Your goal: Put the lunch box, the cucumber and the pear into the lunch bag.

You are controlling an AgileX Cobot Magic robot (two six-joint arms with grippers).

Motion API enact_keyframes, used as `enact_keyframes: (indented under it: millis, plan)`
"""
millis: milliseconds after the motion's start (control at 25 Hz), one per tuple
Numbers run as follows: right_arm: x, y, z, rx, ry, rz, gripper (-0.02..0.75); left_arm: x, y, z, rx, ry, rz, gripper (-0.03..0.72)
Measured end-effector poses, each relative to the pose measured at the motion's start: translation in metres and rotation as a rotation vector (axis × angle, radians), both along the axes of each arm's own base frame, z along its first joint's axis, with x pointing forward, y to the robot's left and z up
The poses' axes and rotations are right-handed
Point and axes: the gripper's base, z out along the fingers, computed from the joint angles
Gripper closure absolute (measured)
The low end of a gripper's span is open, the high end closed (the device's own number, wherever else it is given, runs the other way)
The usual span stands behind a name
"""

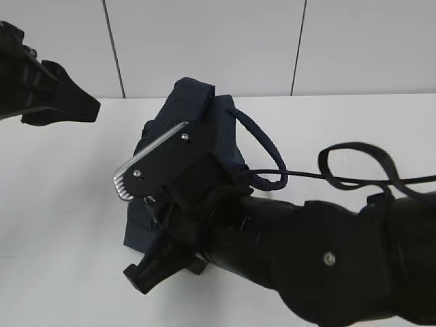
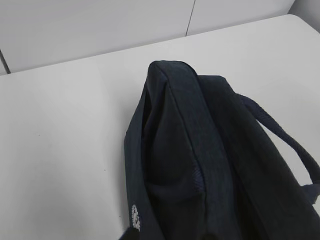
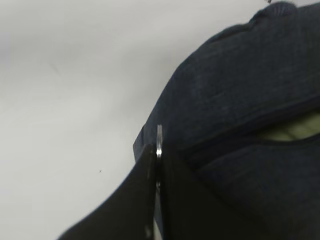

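Note:
The navy lunch bag (image 1: 197, 102) lies in the middle of the white table, with its looped handle (image 1: 266, 150) to the right. My right gripper (image 1: 144, 274) reaches across to the bag's near left corner. In the right wrist view it (image 3: 158, 165) is shut on the silver ring pull (image 3: 159, 140) of the zipper. Through the open zipper slit a pale green strip of the lunch box (image 3: 295, 129) shows inside the bag (image 3: 250, 80). My left gripper (image 1: 85, 109) hovers at the far left, above the table, apart from the bag (image 2: 200, 150). The cucumber and the pear are out of view.
The right arm (image 1: 327, 259) fills the lower right of the exterior view and hides the bag's front. A black cable loop (image 1: 357, 153) hangs above the table (image 1: 54, 204) to the right. A white panelled wall (image 1: 204, 41) stands behind the table.

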Motion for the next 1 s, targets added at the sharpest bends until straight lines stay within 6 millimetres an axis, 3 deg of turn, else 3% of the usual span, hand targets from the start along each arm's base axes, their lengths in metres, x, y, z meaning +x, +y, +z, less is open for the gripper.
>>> enact_keyframes:
  millis: [320, 600, 720, 1000]
  plan:
    - [0.014, 0.014, 0.033, 0.012, -0.065, -0.027, 0.732, -0.001, -0.001, -0.006, 0.076, -0.054, -0.102, 0.449]
    - [0.017, 0.014, 0.039, -0.035, -0.06, -0.058, 0.732, -0.019, 0.009, -0.078, 0.081, -0.103, -0.093, 0.449]
    - [0.017, 0.013, 0.038, -0.039, -0.052, -0.064, 0.732, -0.032, 0.013, -0.096, 0.117, -0.133, -0.139, 0.449]
    - [0.017, 0.013, 0.038, -0.04, -0.049, -0.067, 0.732, -0.046, 0.0, -0.094, 0.007, -0.224, -0.315, 0.449]
